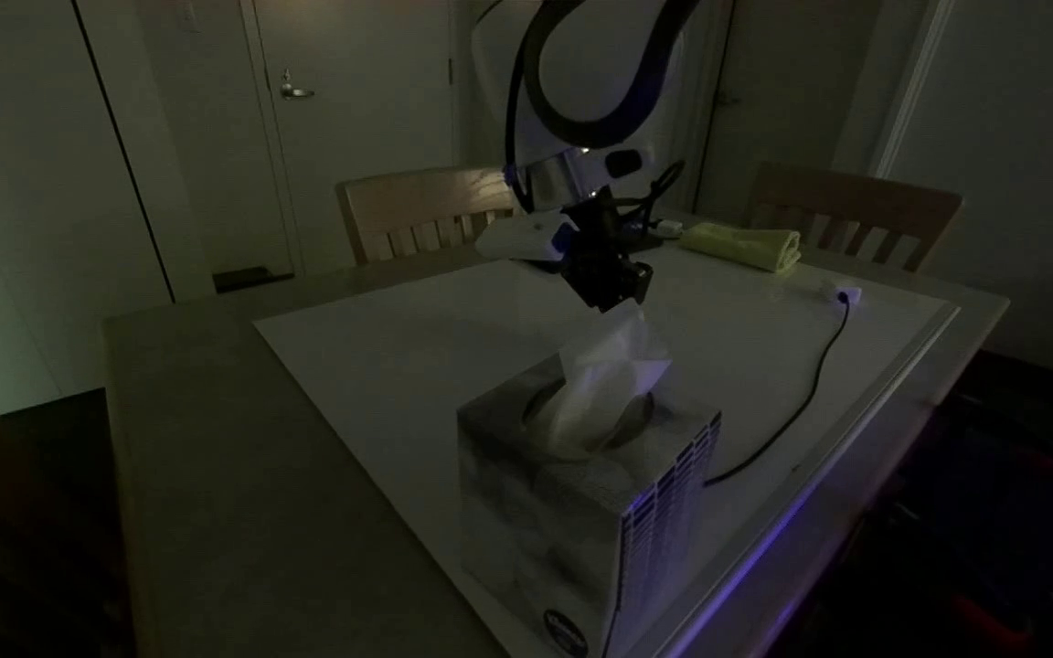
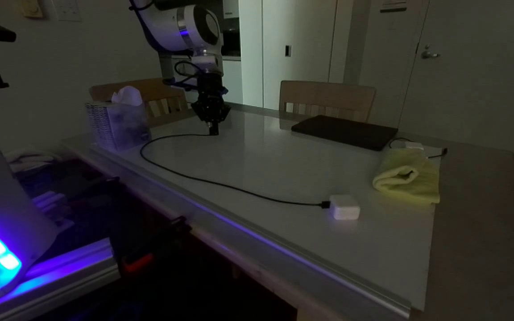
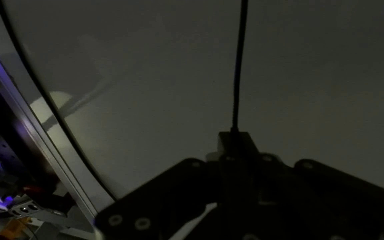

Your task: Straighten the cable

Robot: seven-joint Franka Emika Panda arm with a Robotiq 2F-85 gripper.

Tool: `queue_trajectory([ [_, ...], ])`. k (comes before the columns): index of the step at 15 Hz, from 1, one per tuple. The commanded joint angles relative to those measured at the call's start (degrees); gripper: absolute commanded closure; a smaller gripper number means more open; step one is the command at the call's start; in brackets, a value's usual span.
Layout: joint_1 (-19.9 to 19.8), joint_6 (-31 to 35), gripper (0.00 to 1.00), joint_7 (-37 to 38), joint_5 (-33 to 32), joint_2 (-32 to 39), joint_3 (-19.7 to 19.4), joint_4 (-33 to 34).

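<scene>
The cable (image 2: pixel 225 184) is long, thin and black and lies in a wide curve on the white board. One end runs to a white plug block (image 2: pixel 345 207); the other reaches my gripper (image 2: pixel 213 128). In an exterior view part of the cable (image 1: pixel 821 367) shows, and the tissue box hides the rest. In the wrist view the cable (image 3: pixel 237 76) runs straight away from between my fingertips (image 3: pixel 235 143), and another stretch passes along the left. My gripper is shut on the cable's end, low over the board. The gripper also shows behind the tissue in an exterior view (image 1: pixel 613 291).
A tissue box (image 1: pixel 545 512) stands on the board near the gripper; it also shows in an exterior view (image 2: pixel 127 125). A yellow cloth (image 2: pixel 406 178) and a dark flat slab (image 2: pixel 344 130) lie on the board (image 2: pixel 373 249). Chairs stand around the table.
</scene>
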Motion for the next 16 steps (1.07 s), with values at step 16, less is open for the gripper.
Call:
queue_trajectory([
  [16, 3.15, 4.38, 0.93, -11.71, -4.5, 2.58, 2.89, 9.04],
])
